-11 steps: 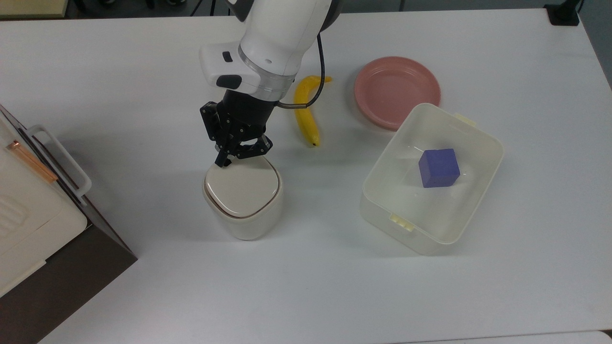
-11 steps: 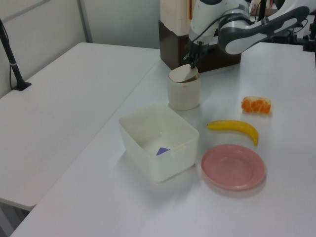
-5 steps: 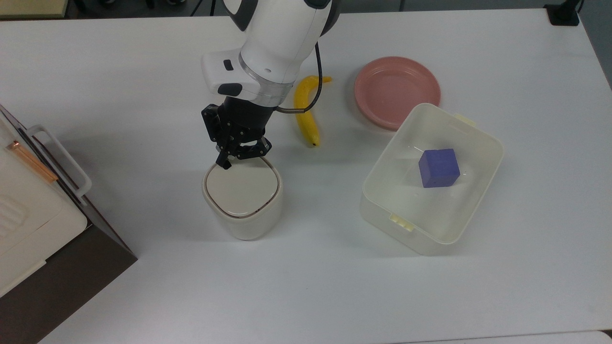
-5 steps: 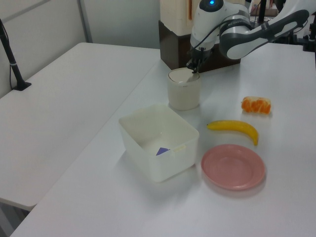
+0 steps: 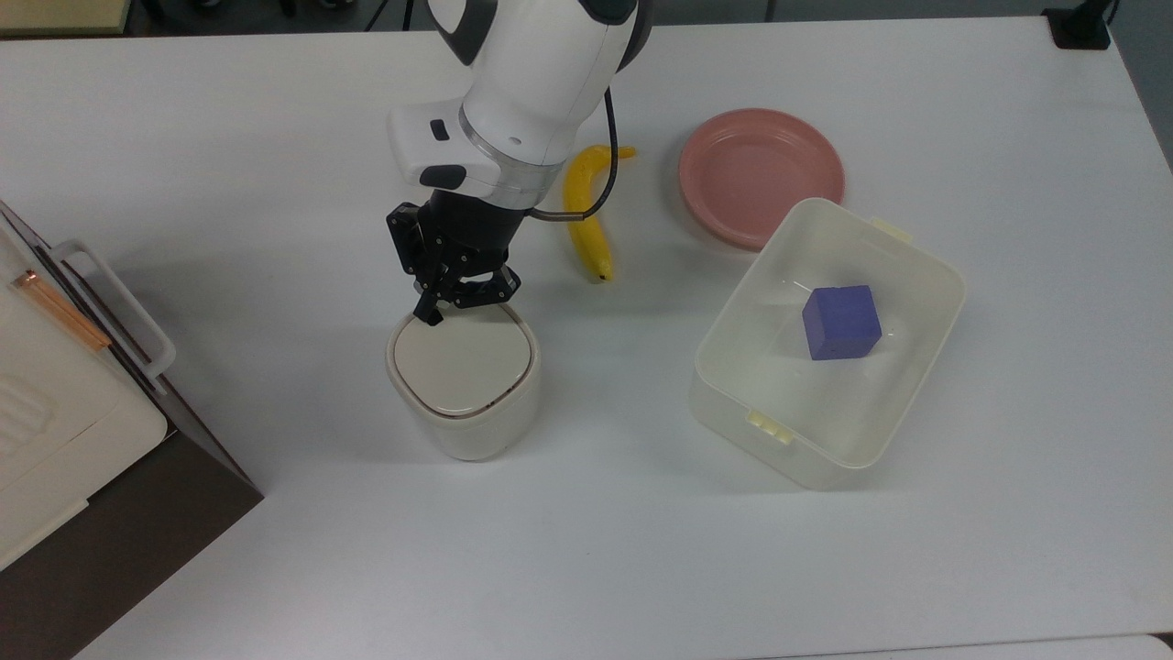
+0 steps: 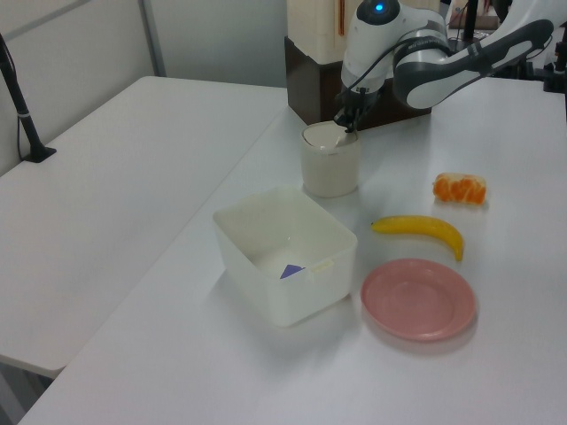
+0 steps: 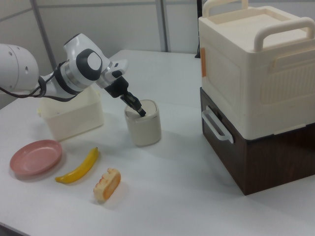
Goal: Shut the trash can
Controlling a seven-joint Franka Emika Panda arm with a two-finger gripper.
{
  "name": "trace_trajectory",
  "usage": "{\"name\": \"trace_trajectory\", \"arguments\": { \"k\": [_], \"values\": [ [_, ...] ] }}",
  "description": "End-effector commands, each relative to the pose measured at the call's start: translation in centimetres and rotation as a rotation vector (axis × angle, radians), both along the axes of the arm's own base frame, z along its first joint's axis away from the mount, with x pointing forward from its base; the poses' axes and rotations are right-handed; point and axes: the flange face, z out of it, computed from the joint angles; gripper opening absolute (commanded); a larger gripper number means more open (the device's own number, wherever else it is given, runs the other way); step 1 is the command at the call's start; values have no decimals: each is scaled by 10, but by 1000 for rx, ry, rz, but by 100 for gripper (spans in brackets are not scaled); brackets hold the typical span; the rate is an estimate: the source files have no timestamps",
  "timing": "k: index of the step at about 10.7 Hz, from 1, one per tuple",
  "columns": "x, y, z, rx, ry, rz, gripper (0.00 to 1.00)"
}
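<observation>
Since a second ago lid (image 5: 463, 359) has dropped flat into trash can (image 5: 464, 396); fingers (image 5: 427, 312), pinched together, press its rim beneath them to seat it.

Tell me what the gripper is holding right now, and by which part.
Nothing is held. The gripper has its fingertips down on the rear edge of the trash can lid, pressing it rather than gripping it.

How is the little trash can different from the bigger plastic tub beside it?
The trash can is smaller and rounded-square; the tub is larger and rectangular. The trash can has its beige lid down flat, so its inside is hidden; the tub is open on top, with a purple cube inside. Both are pale cream plastic and stand on the white table.
</observation>
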Motion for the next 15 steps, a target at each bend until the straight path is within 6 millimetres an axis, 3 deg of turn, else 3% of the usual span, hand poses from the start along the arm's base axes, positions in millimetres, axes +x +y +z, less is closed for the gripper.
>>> {"name": "trace_trajectory", "arguments": {
  "k": [1,4,6,8,11,13,14,15],
  "values": [
    [-6,-5,8,2,0,-9,0],
    [-27,-17,93,135,-106,-75,0],
    [-62,-31,143,272,-11,-54,0],
    [-106,-49,187,414,162,156,0],
    [-141,-73,224,479,246,369,0],
    [-149,-67,224,486,303,507,0],
    [-150,-65,223,488,323,532,13],
    [-151,-65,225,491,321,525,46]
  ]
}}
